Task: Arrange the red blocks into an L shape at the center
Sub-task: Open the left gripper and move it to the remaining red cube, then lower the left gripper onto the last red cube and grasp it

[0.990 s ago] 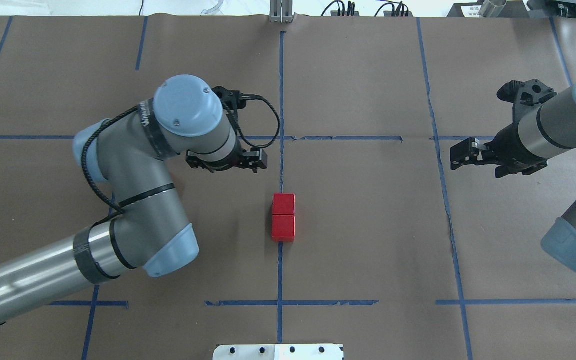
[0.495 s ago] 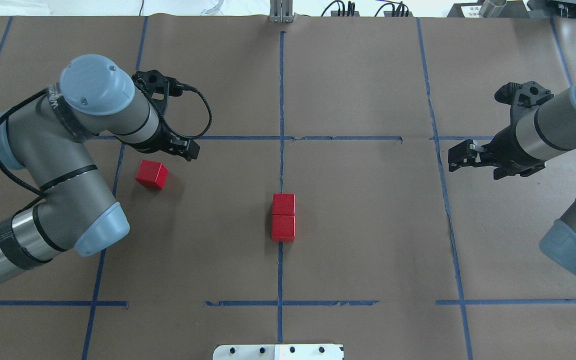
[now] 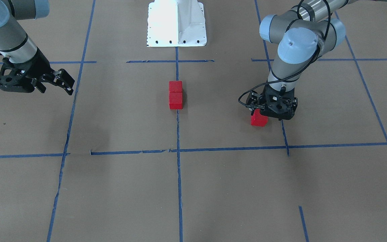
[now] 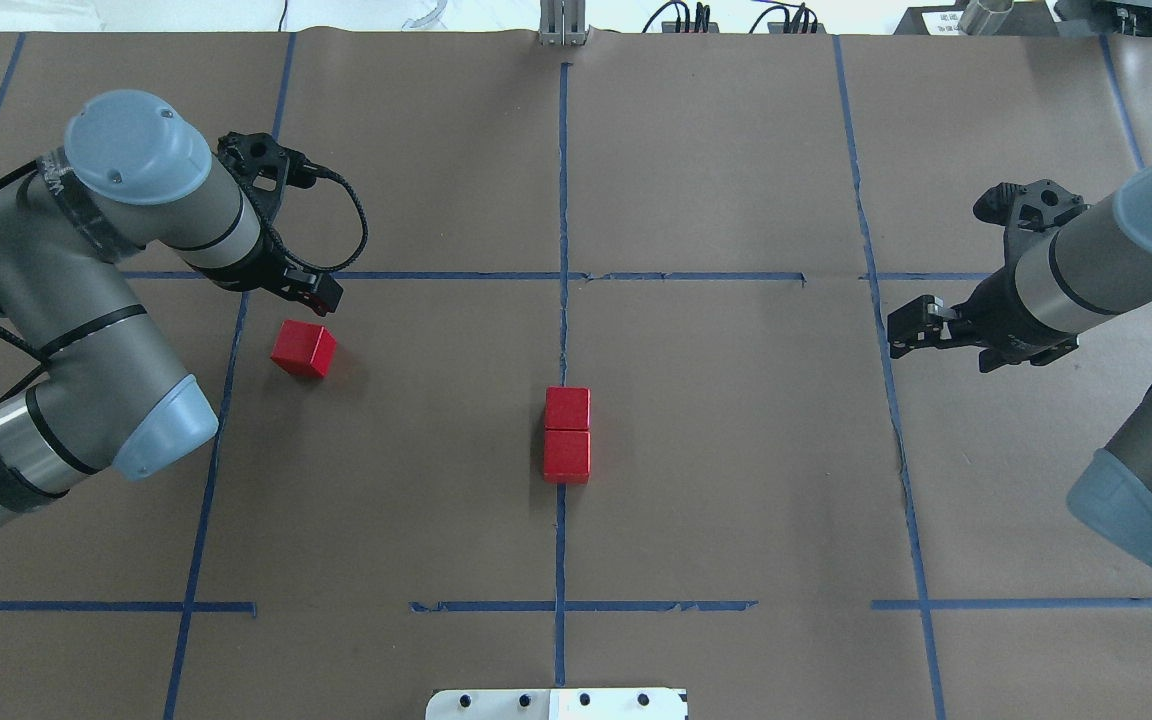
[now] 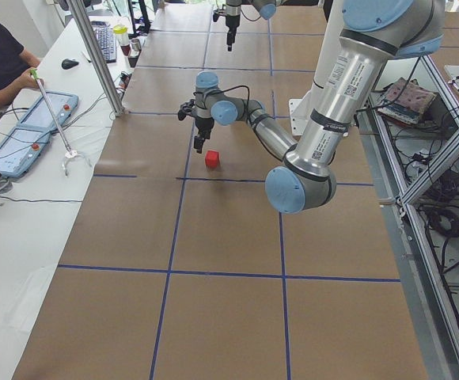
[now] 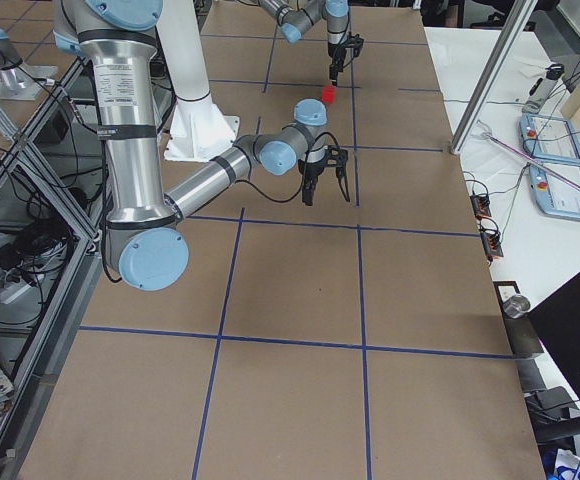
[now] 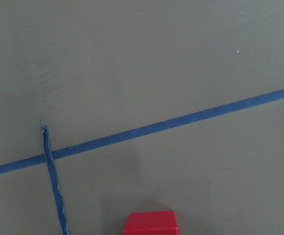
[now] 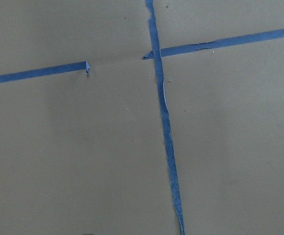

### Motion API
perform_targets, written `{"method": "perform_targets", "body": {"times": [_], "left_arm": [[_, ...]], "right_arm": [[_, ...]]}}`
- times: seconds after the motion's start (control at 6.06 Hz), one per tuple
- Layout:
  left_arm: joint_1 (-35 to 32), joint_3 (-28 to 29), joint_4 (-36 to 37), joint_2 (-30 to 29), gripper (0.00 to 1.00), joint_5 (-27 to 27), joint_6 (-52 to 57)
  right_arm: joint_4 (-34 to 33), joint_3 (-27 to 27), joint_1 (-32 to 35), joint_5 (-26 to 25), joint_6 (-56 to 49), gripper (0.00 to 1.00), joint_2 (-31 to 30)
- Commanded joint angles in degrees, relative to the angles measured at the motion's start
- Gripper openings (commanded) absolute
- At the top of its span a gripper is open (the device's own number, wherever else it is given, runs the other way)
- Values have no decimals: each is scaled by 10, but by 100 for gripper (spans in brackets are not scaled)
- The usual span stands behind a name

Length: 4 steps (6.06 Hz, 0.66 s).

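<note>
Two red blocks (image 4: 567, 408) (image 4: 566, 456) touch end to end on the long blue tape line (image 4: 563, 180) at the center; they also show in the front view (image 3: 175, 95). The third red block (image 4: 303, 349) (image 3: 259, 119) lies alone to the left, turned at an angle. My left gripper (image 4: 308, 288) (image 3: 274, 112) points down just beyond that block, above the paper; it looks open and empty. The left wrist view shows the block's top (image 7: 150, 223) at its bottom edge. My right gripper (image 4: 908, 330) (image 3: 64, 82) is open and empty, far right.
The white robot base plate (image 4: 556, 703) (image 3: 176, 23) sits at the near edge. Cables (image 4: 696, 18) and a metal post (image 4: 562, 22) stand at the far edge. An operator (image 5: 0, 63) sits at a side table on the left.
My left arm swung from beside the center pair out to the left, uncovering the third red block. My right gripper drifted slightly nearer the robot. The center blocks have not moved.
</note>
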Motion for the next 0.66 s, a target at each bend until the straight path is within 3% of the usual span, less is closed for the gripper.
{"method": "perform_targets", "body": {"times": [0.0,0.49], "left_arm": [[-1,15,-4,3,100,-34,2],[3,37,-10,5,100,-59,-46]], "right_arm": [[0,-1,-3,0,0,100,1],[1,2,-5,1,2,100,1]]}}
